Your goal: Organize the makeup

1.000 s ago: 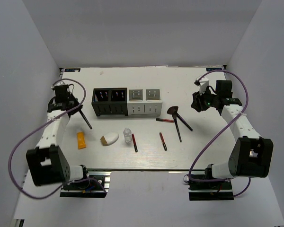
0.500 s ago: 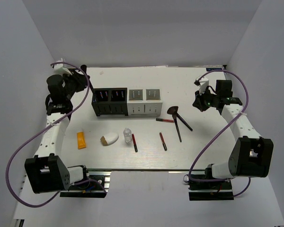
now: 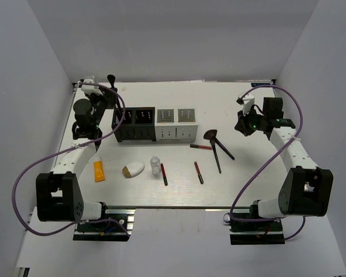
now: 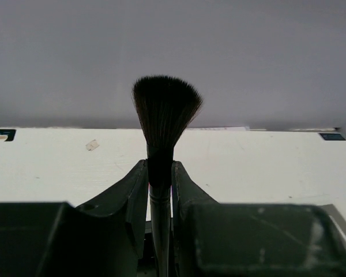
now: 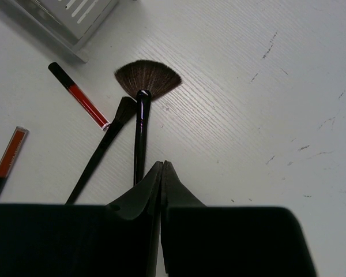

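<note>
My left gripper [image 3: 108, 95] is shut on a black long-handled brush [image 4: 165, 109], held upright with the bristles on top, over the left compartment of the black organizer [image 3: 134, 124]. The brush handle below the fingers [image 4: 137, 186] is visible. A fan brush [image 3: 210, 136] and a second black brush [image 3: 224, 149] lie crossed right of the white organizer [image 3: 177, 123]. Three red-and-black sticks [image 3: 200, 147] [image 3: 164, 174] [image 3: 199, 172], a clear bottle [image 3: 155, 165], a white sponge [image 3: 134, 169] and an orange tube [image 3: 98, 171] lie on the table. My right gripper [image 5: 162, 165] is shut on nothing, well above the table, right of the brushes.
Both organizers stand side by side at the middle back of the white table [image 3: 254, 184]. White walls enclose the table on three sides. A corner of the white organizer [image 5: 75, 17] shows in the right wrist view, with a red stick [image 5: 81, 97] beside the brushes.
My left arm has lifted the brush off the table's left side, turned it upright and carried it back toward the black organizer. The right arm has stayed in place.
</note>
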`<control>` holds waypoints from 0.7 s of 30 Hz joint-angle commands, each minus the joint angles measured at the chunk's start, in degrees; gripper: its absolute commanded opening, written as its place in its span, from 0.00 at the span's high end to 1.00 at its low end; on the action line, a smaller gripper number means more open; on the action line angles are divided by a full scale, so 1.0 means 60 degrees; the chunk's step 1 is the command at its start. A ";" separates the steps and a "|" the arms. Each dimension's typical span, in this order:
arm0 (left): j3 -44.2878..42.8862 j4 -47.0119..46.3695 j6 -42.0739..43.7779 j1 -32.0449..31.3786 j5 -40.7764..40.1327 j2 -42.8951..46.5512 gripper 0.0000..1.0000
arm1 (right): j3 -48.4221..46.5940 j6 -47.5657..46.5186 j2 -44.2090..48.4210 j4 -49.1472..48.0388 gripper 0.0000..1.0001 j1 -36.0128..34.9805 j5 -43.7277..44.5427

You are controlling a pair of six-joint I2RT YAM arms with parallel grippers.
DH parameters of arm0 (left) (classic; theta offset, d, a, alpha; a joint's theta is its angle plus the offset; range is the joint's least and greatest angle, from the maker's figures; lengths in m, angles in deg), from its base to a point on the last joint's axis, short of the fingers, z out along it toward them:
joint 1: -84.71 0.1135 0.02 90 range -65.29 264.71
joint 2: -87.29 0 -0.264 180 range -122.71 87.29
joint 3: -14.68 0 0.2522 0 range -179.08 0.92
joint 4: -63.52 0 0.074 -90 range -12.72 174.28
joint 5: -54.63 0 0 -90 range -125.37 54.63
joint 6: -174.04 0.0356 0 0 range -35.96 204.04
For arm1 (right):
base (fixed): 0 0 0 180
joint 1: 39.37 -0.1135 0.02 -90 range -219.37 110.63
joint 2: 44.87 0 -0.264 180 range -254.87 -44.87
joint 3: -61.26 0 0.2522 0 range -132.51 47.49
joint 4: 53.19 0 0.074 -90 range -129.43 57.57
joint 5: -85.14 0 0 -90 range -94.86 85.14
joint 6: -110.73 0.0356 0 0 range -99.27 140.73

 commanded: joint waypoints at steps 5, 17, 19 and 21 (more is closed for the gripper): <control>0.0258 -0.0777 0.0813 -0.0382 -0.1316 -0.0432 1.00 | -0.0490 -0.0229 -0.0064 0.0147 0.97 0.0002 -0.0053; 0.0771 -0.0660 0.0828 -0.0647 -0.1521 -0.0637 0.73 | -0.0636 -0.0156 -0.0196 0.0132 0.87 0.0002 -0.0082; 0.0815 -0.0645 0.0828 -0.0647 -0.1521 -0.0637 0.67 | -0.0651 -0.0170 -0.0196 0.0161 0.85 0.0002 -0.0082; 0.0801 -0.0543 0.0828 -0.0647 -0.1478 -0.0593 0.62 | -0.0651 -0.0170 -0.0211 0.0161 0.79 0.0002 -0.0097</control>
